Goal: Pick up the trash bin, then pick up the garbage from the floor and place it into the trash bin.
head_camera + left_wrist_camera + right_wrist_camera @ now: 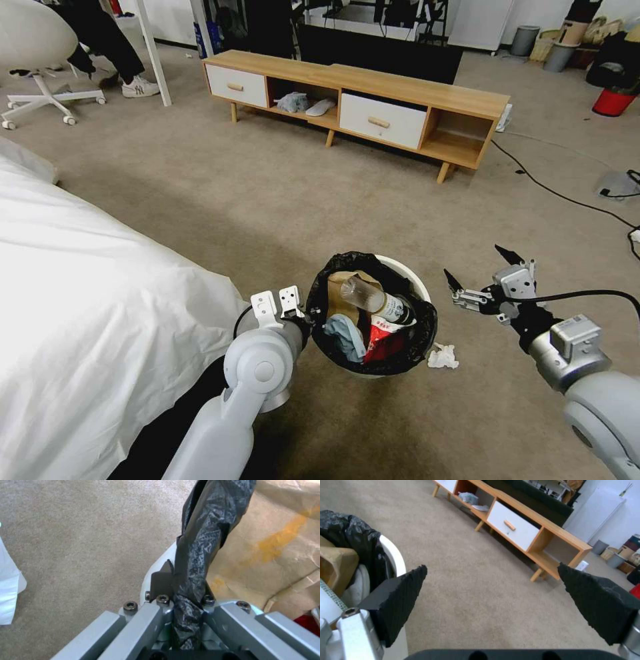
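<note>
on the floor point(267, 200) in front of you, the trash bin point(407, 268) stands with your left hand point(181, 590) clamped on its bagged rim. bottle point(373, 300), brown paper bag point(266, 555) and red carton point(381, 333) already inside. white tissue point(443, 357) lies on the carpet just beside the bin. right hand point(481, 272) hovers empty with jaws spread wide, on the bin's right side. risk: the slick liner slips through the grip so the bin tilts and spills; the tissue could tear or get nudged under the bin.
</note>
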### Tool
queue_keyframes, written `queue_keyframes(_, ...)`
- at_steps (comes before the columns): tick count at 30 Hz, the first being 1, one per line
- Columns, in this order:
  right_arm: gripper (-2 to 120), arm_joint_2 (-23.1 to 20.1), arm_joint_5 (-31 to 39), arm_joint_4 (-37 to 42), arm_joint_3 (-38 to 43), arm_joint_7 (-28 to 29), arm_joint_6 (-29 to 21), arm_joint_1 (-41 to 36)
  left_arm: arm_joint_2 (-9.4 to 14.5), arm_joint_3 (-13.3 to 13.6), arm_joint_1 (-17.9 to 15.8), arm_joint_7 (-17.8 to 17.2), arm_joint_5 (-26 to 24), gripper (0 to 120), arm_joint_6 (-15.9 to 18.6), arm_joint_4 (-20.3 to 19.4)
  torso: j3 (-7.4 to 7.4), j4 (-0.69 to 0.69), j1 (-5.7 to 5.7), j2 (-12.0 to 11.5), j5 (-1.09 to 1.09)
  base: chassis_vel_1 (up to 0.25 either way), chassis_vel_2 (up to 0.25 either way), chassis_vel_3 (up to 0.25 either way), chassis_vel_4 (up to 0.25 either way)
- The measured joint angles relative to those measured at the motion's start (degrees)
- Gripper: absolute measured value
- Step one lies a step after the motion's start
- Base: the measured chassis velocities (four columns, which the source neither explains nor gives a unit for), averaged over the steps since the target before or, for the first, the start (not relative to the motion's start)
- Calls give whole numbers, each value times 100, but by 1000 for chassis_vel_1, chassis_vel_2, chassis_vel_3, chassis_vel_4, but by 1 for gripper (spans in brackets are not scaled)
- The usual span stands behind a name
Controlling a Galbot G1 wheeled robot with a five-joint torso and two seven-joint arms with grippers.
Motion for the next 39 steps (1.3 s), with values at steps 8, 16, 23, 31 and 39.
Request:
queue_keyframes(8, 100, -5, 40, -12, -15, -24, 1, 28, 23, -3, -7, 1, -1, 1, -2, 11, 0, 0, 0, 0, 0, 0, 0, 0, 0)
queue_keyframes(16, 100, 0, 53, -37, -54, -13, 28, 68, 52, -11, -21, 3, -12, 1, -8, 13, -1, 0, 0, 0, 0, -25, 29, 31, -30)
queue_keyframes(23, 100, 2, 65, -38, -107, 58, -8, 99, 53, -23, -17, 4, -13, 1, -10, 13, 0, 0, 0, 0, -1, -141, 127, 149, -138)
queue_keyframes(31, 100, -49, 49, -142, -202, 86, 82, 124, 49, -53, 14, 6, -3, 1, -15, 14, 0, -1, 0, 0, 0, -61, 84, 75, -67)
queue_keyframes(39, 100, -292, 92, -541, -592, 126, 87, 496, 14, -103, 50, 3, 34, 1, -14, 12, -1, 2, 0, 0, 0, 8, -13, -10, 6)
